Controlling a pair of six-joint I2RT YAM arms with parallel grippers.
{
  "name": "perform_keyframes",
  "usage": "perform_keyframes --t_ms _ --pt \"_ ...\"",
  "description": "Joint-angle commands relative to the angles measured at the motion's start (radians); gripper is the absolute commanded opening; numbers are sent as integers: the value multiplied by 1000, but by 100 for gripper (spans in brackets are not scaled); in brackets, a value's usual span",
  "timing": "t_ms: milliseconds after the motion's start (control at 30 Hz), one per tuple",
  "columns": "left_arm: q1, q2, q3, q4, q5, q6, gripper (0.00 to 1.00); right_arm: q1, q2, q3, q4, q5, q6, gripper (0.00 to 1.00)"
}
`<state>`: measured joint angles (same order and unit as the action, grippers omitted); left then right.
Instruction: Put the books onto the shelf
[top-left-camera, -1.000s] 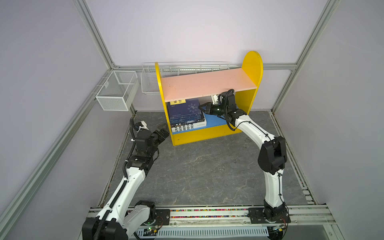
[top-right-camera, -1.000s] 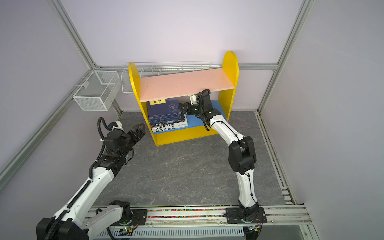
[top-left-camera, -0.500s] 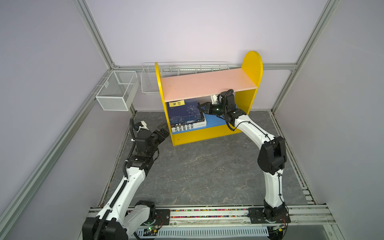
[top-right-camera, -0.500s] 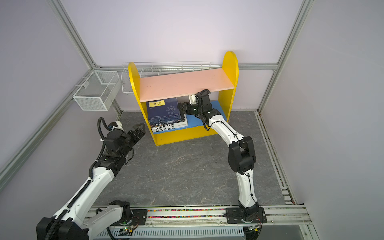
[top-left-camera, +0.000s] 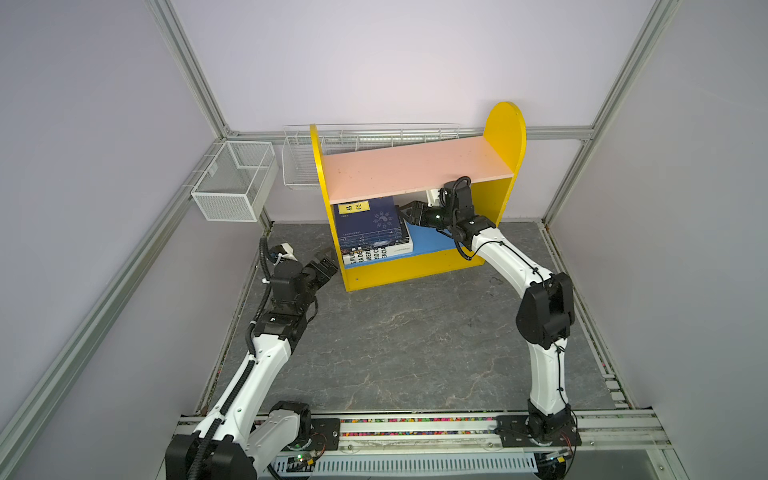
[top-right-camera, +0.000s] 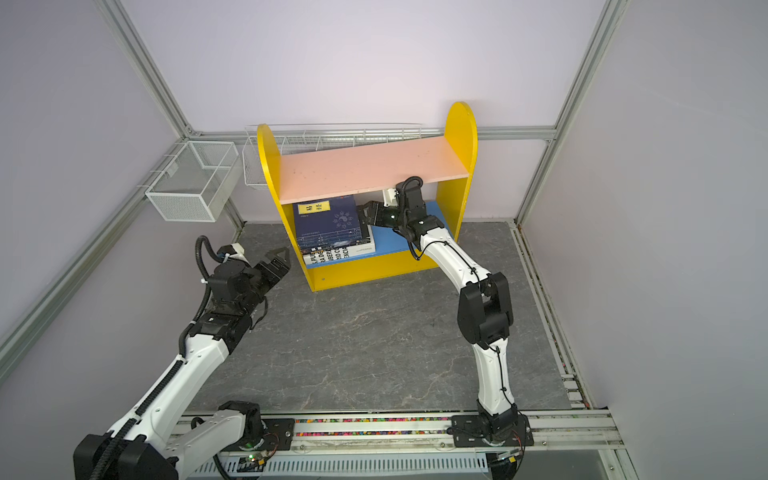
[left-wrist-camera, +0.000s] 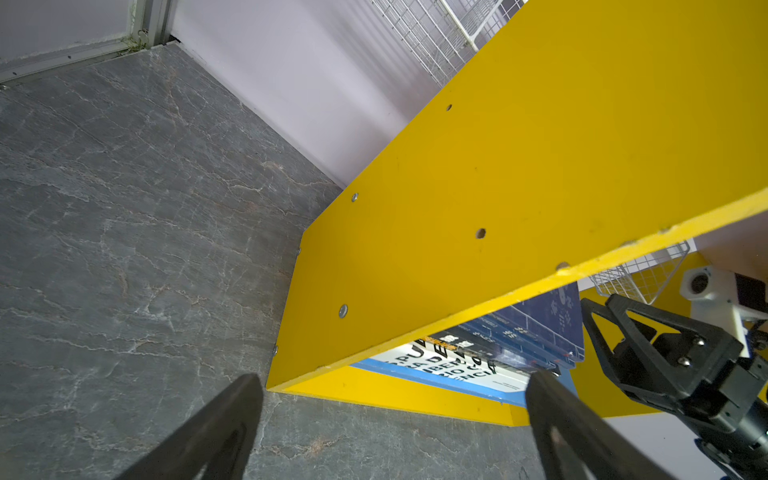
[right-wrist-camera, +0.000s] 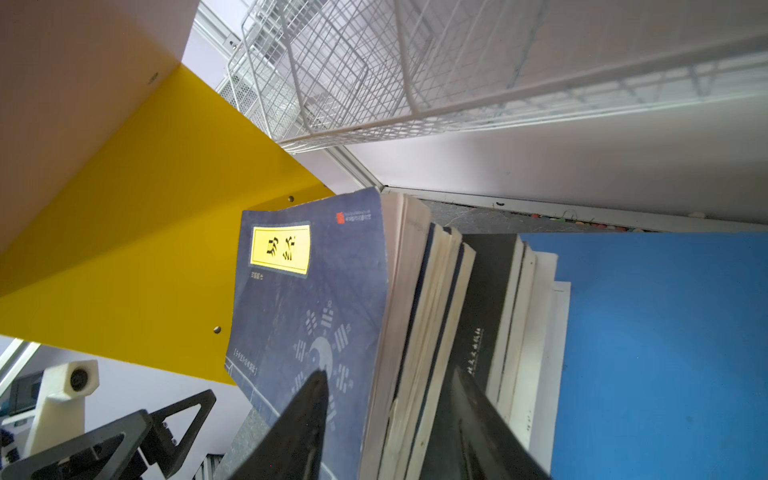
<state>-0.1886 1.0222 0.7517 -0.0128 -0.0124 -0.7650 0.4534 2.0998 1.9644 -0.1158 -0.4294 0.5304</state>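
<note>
The books (top-left-camera: 370, 228) (top-right-camera: 332, 226) lean as a stack on the blue lower board of the shelf (top-left-camera: 415, 166) (top-right-camera: 365, 166), against its left yellow side. Navy ones with a yellow label (right-wrist-camera: 307, 291) lie in front, a black one (right-wrist-camera: 486, 311) and the white one (right-wrist-camera: 557, 332) (left-wrist-camera: 449, 365) beneath. My right gripper (top-left-camera: 405, 212) (top-right-camera: 365, 212) (right-wrist-camera: 388, 374) reaches under the pink board. It is open, with one finger over the navy cover, the other over the black book, and the navy books' page edges between them. My left gripper (top-left-camera: 328, 259) (top-right-camera: 278, 257) (left-wrist-camera: 395, 382) is open and empty, beside the shelf's lower left corner.
Two white wire baskets (top-left-camera: 232, 183) (top-left-camera: 299, 166) hang on the walls at the back left, one right behind the shelf. The grey stone-look floor (top-left-camera: 395, 332) spreads in front of the shelf. The right half of the blue board (right-wrist-camera: 665, 332) is bare.
My right gripper's jaws have spread apart at the navy books, and the top navy book has settled flatter on the stack. The left arm has not moved.
</note>
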Motion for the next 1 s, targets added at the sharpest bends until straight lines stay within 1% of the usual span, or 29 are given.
perform_keyframes --t_ms 0,100,167,200,233,300,333,467,533,600,667,767,867,900,967 --pt "8 -8 0 0 16 24 99 -17 -96 -9 39 48 -41 66" --pt "9 -27 4 -32 13 52 100 -18 -141 -95 51 67 -52 81" --pt "9 -51 3 -63 3 72 100 -19 -178 -164 53 87 -64 82" --pt "9 -64 3 -84 -5 84 100 -20 -201 -203 54 97 -75 85" --pt "9 -81 2 -105 -16 96 99 -19 -224 -240 51 107 -88 91" --pt "10 -112 -2 -138 -34 119 99 -21 -271 -315 45 128 -109 98" --pt "11 -130 -3 -156 -45 131 99 -21 -300 -356 45 139 -120 89" --pt "11 -176 -14 -207 -89 178 99 -21 -423 -520 28 177 -162 88" --pt "12 -189 -24 -226 -119 211 99 -21 -507 -622 5 224 -191 88" --pt "11 -194 -37 -239 -151 249 99 -21 -585 -710 -32 288 -223 88" --pt "12 -194 -51 -241 -216 286 99 -21 -673 -796 -84 380 -261 88" --pt "11 -189 -92 -193 -332 366 99 -23 -805 -915 -134 558 -307 88" --pt "12 -176 -176 -65 -457 441 99 -29 -929 -1024 -156 755 -347 88" --pt "12 -176 -208 -4 -488 466 99 -31 -951 -1043 -167 800 -353 88" --pt "12 -172 -307 168 -537 526 99 -43 -995 -1079 -197 930 -361 89"
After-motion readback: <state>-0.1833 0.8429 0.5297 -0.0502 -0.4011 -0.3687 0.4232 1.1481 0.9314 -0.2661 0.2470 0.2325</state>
